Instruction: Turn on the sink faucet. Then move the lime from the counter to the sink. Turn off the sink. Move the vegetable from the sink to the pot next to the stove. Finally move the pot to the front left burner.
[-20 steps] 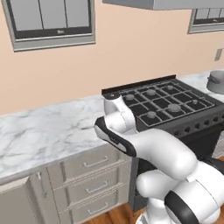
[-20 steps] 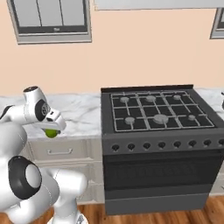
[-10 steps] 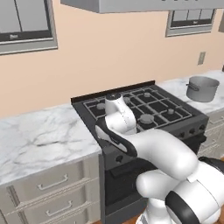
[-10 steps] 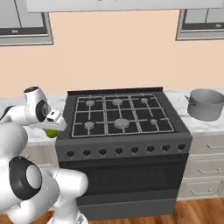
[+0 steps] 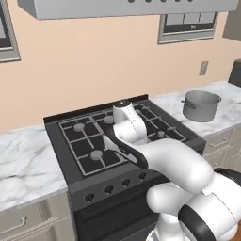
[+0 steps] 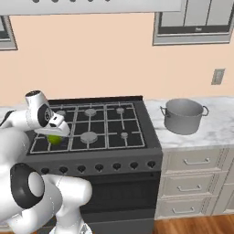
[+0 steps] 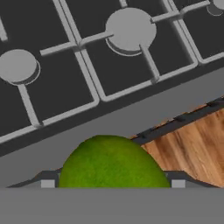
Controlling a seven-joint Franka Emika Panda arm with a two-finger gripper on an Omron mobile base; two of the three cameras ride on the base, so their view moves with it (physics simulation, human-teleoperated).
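The lime (image 7: pixel 111 162) fills the space between my fingertips (image 7: pixel 47 183) in the hand view, and my gripper (image 7: pixel 113 183) is shut on it. In the right base view the gripper (image 6: pixel 55 137) holds the lime (image 6: pixel 55 140) over the front left part of the stove (image 6: pixel 109 137). Below the lime, the hand view shows light grey grates and grey burner caps (image 7: pixel 130 28). The pot (image 6: pixel 183 116) stands on the marble counter (image 6: pixel 215 130) to the right of the stove. From the left base view, the pot (image 5: pixel 201 106) sits beyond the stove (image 5: pixel 89 146). The sink and the faucet are out of view.
Beige drawers (image 6: pixel 192 162) run under the counter right of the stove. A row of knobs (image 6: pixel 107 167) lines the stove front. A range hood (image 5: pixel 127 5) hangs overhead. A dark appliance (image 5: pixel 235 73) stands at the far right. Counter (image 5: pixel 23 164) continues left of the stove.
The whole scene has slid left as the base drove right: the stove is now centred and the pot has come fully into view. The lime stays in the gripper.
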